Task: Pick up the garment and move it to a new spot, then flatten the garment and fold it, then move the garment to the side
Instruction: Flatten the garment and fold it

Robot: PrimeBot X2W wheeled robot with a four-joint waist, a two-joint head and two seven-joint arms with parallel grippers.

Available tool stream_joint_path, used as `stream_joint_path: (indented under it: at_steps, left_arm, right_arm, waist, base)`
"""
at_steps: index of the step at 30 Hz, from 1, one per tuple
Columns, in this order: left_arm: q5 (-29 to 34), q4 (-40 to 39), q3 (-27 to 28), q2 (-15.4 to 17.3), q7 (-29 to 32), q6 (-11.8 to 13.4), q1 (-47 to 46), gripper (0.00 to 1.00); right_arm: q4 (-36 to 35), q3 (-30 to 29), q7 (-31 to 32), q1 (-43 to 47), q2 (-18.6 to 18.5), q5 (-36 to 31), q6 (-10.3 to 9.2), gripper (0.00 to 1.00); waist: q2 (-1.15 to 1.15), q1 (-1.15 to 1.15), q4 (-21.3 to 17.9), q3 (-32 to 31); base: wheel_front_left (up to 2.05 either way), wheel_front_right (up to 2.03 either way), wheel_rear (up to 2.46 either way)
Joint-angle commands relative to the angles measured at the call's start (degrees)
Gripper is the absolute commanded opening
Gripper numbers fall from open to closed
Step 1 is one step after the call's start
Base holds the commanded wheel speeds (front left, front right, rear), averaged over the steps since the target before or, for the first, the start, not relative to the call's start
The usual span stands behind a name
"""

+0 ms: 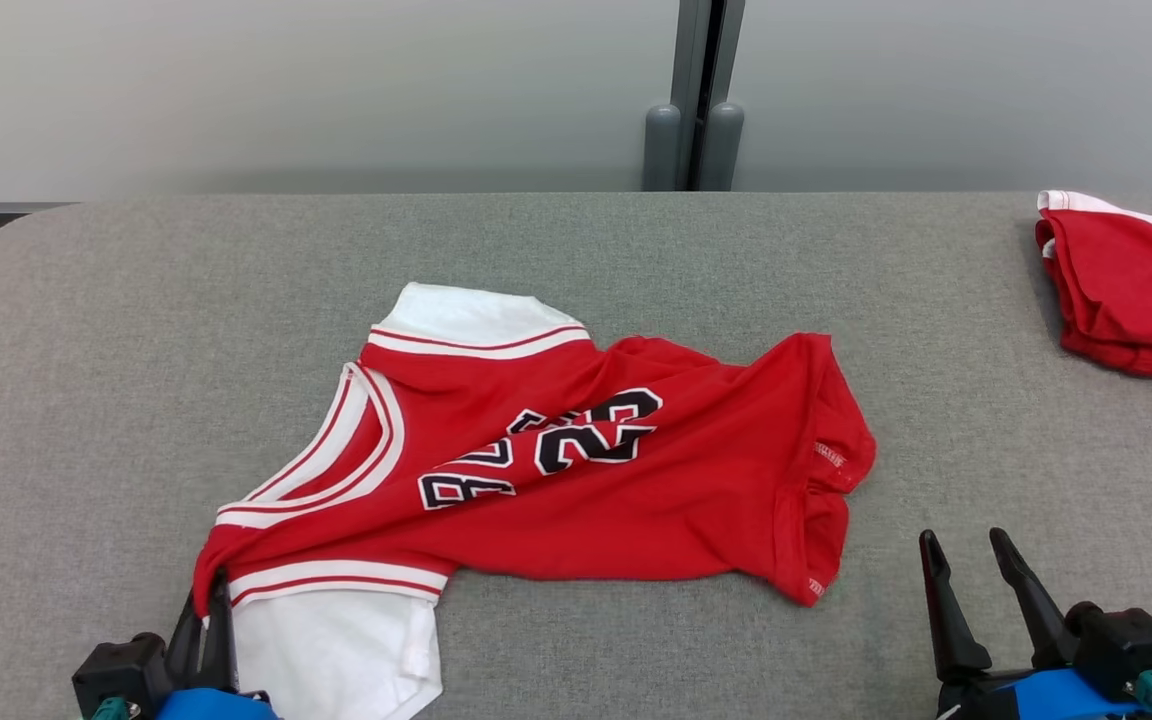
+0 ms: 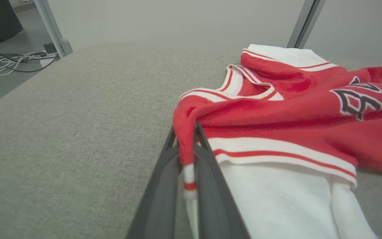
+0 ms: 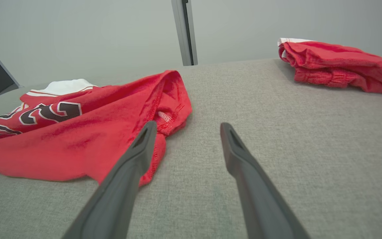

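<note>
The garment (image 1: 576, 470) is a red jersey with white sleeves, white-and-red trim and dark numbers, lying rumpled in the middle of the grey table (image 1: 136, 320). My left gripper (image 1: 214, 590) is shut on the jersey's near left shoulder edge. In the left wrist view a pinched strip of red cloth and white trim of the garment (image 2: 277, 119) runs down between the two fingers of that gripper (image 2: 186, 132). My right gripper (image 1: 966, 545) stands open over bare table, to the right of the jersey's hem. In the right wrist view the right gripper (image 3: 186, 127) has its left finger just in front of the garment's (image 3: 95, 126) hem.
A second red garment (image 1: 1136, 290) lies folded at the table's far right edge, also seen as a red pile (image 3: 337, 66) in the right wrist view. A grey wall with a post (image 1: 693, 100) stands behind the table. Cables (image 2: 15, 63) lie on the floor past the table's left side.
</note>
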Motion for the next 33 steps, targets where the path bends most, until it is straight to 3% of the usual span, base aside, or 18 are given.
stream_joint_path:
  at_steps: [1, 2, 3, 4, 20, 33]
  left_arm:
    - [0.4, -0.2, 0.4, 0.6, -0.1, 0.3, 0.3, 0.0]
    - [0.6, -0.1, 0.4, 0.4, -0.1, 0.4, 0.5, 0.0]
    - [0.6, 0.0, 0.3, 0.2, -0.1, 0.4, 0.6, 0.13]
    - [0.9, -0.1, -0.1, -0.2, -0.1, 0.6, 0.6, 1.0]
    - [4.9, -21.0, 1.9, -4.0, -0.1, -0.4, 1.9, 1.0]
    - [5.1, -21.8, 0.3, -4.9, -0.1, 1.1, 2.6, 1.0]
  right_arm:
    - [0.2, -0.1, -0.2, 0.6, -0.4, 0.3, 0.01, 1.0]
    - [0.4, 0.0, -0.2, 0.5, -0.4, 0.3, 0.01, 1.0]
    - [0.5, 0.1, -0.2, 0.6, -0.3, 0.2, 0.01, 1.0]
    - [0.7, 0.2, -0.2, 0.6, -0.2, 0.1, 0.01, 1.0]
    - [-1.5, 3.8, -0.2, -0.4, -0.8, 0.3, 0.01, 1.0]
    - [3.2, 12.1, -0.2, -1.4, -0.8, -0.5, 0.01, 1.0]
  waist:
    - [0.0, 0.0, 0.0, 0.0]
    - [0.0, 0.0, 0.0, -0.1]
    - [0.0, 0.0, -0.1, -0.2]
    - [0.0, 0.0, -0.1, -0.3]
    - [0.0, 0.0, -0.2, -1.1]
    - [0.0, 0.0, -0.3, -1.1]
  base:
    - [0.0, 0.0, 0.0]
    - [0.0, 0.0, 0.0]
    - [0.0, 0.0, 0.0]
    - [0.0, 0.0, 0.0]
    - [0.0, 0.0, 0.0]
    - [0.0, 0.0, 0.0]
